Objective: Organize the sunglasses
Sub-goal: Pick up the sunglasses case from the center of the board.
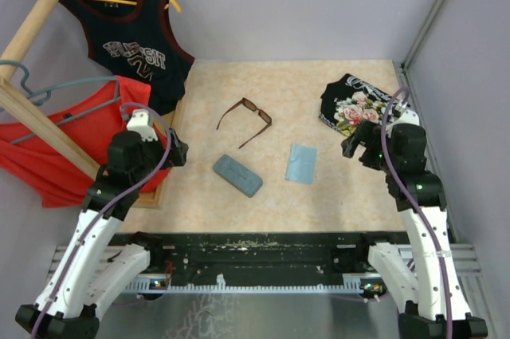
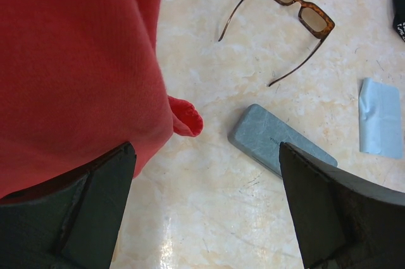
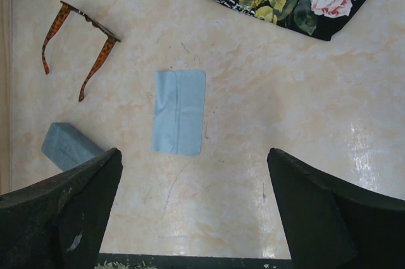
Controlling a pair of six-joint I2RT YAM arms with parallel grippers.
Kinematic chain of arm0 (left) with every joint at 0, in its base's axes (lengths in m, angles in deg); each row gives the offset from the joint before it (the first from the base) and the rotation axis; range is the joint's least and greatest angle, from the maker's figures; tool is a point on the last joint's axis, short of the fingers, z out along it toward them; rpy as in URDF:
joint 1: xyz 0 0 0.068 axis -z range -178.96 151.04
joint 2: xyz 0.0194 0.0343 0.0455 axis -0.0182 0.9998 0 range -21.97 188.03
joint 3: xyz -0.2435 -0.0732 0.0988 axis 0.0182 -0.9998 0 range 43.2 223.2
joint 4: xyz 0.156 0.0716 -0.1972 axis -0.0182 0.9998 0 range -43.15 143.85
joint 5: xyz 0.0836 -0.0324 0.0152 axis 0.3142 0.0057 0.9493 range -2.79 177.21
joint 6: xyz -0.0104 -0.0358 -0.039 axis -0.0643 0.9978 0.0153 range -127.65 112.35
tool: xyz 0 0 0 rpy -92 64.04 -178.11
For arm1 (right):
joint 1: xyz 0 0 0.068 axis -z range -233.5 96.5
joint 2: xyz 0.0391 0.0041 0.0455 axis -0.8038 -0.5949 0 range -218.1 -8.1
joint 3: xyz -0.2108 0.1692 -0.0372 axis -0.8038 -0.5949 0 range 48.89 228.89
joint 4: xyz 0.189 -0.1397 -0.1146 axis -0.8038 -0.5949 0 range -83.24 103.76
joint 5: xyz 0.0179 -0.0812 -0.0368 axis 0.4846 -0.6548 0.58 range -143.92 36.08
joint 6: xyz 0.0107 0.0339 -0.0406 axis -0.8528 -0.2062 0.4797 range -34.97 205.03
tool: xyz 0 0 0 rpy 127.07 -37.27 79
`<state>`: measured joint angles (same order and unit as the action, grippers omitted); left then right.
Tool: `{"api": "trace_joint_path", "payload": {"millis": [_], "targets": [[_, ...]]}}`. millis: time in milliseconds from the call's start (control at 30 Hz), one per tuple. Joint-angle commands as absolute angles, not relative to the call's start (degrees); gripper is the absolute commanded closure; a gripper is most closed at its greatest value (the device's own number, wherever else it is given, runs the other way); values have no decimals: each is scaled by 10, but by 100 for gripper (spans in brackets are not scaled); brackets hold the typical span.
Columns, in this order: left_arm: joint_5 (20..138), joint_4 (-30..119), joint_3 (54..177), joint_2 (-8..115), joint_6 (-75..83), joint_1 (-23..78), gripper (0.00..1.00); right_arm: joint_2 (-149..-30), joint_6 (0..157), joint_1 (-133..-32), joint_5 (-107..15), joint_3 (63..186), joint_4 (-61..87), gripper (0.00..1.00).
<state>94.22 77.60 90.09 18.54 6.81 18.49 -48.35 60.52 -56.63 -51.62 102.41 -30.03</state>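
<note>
The brown sunglasses (image 1: 247, 120) lie unfolded on the table's middle, temple arms spread toward the front; they also show in the left wrist view (image 2: 296, 12) and the right wrist view (image 3: 79, 41). The grey-blue case (image 1: 237, 175) lies shut in front of them, seen too in the left wrist view (image 2: 278, 140) and the right wrist view (image 3: 68, 145). The light blue cloth (image 1: 302, 163) lies to its right, also in the right wrist view (image 3: 179, 111). My left gripper (image 1: 174, 151) is open and empty, left of the case. My right gripper (image 1: 356, 146) is open and empty, right of the cloth.
A folded black floral garment (image 1: 357, 105) lies at the back right. A wooden rack (image 1: 40, 116) at the left holds a red shirt (image 1: 72, 132) and a dark jersey (image 1: 131, 40) on hangers. The red shirt fills the left of the left wrist view (image 2: 76, 66).
</note>
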Motion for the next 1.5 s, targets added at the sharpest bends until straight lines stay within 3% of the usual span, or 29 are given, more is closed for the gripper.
{"api": "trace_joint_path", "payload": {"millis": [0,133,233,800,1133,1333,1467], "targets": [[928,747,911,187,58,179,0,-510,628,-561,-473,1063,-296,1],[919,734,904,189,60,178,0,-522,640,-560,-470,1061,-284,2],[908,730,903,193,60,178,0,-532,648,-561,-501,1059,-290,10],[914,734,894,180,59,178,0,-561,668,-567,-494,1052,-289,8],[916,723,880,184,61,179,0,-670,661,-734,-571,1085,-240,7],[910,714,874,182,62,178,0,-761,687,-837,-564,1117,-179,7],[914,715,874,181,62,179,0,-807,681,-852,-494,1104,-79,7]]}}
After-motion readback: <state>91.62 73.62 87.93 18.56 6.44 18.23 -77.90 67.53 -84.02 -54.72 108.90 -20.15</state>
